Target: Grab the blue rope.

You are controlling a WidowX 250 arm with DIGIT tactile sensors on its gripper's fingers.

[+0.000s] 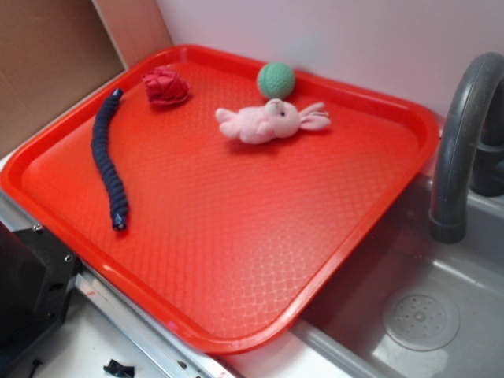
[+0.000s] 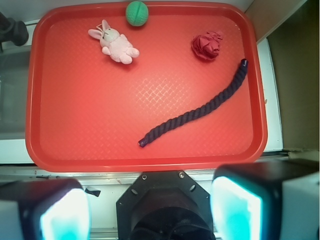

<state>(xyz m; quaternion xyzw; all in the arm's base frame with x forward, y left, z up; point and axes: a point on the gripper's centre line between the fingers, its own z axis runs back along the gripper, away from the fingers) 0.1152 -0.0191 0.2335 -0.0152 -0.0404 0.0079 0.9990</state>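
Observation:
The blue rope (image 1: 107,157) is a dark navy twisted cord lying on the left part of the red tray (image 1: 236,335). In the wrist view the rope (image 2: 200,111) runs diagonally from the tray's upper right towards its lower middle. My gripper (image 2: 150,210) is open and empty, its two pale fingers (image 2: 237,210) wide apart at the bottom of the wrist view, high above and short of the tray's near edge (image 2: 150,164). The gripper does not show in the exterior view.
On the tray lie a pink plush bunny (image 1: 268,122), a green ball (image 1: 276,79) and a crumpled red cloth (image 1: 165,87). A grey tap (image 1: 465,142) and sink (image 1: 421,319) stand to the right. A brown board (image 1: 47,63) rises at the back left.

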